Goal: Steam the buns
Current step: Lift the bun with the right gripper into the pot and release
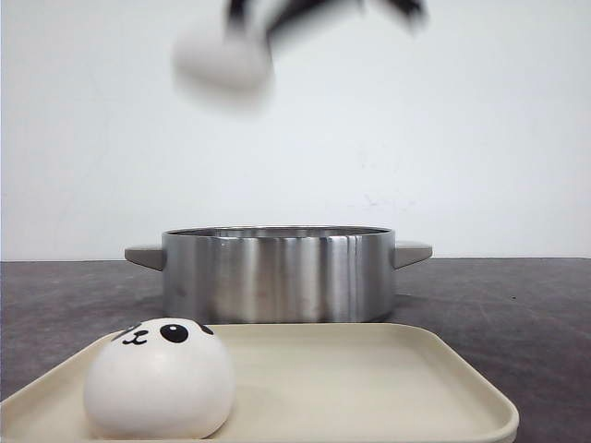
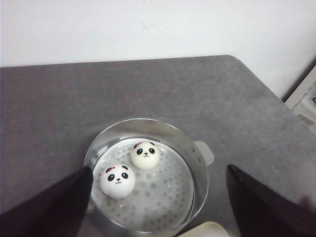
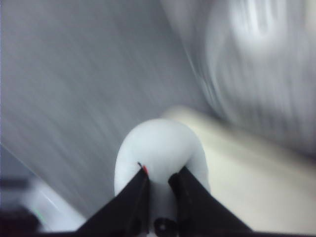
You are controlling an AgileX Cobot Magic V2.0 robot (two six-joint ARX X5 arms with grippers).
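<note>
Two panda-faced buns (image 2: 117, 181) (image 2: 145, 155) lie on the perforated floor of the steel pot (image 2: 200, 170). My left gripper (image 2: 159, 169) hangs high above the pot, open wide, with nothing between its fingers. My right gripper (image 3: 158, 173) is shut on a white bun (image 3: 160, 140), and the picture is blurred by motion. In the front view that held bun (image 1: 223, 60) is a blur high above the pot (image 1: 277, 272), under dark fingers (image 1: 277, 14). Another bun (image 1: 159, 377) sits at the near left of the cream tray (image 1: 369, 378).
The tray lies just in front of the pot on the dark grey table (image 1: 517, 305). The pot has two grey side handles (image 1: 411, 252). A white wall stands behind. In the right wrist view the tray (image 3: 247, 168) and the pot (image 3: 261, 59) lie below the held bun.
</note>
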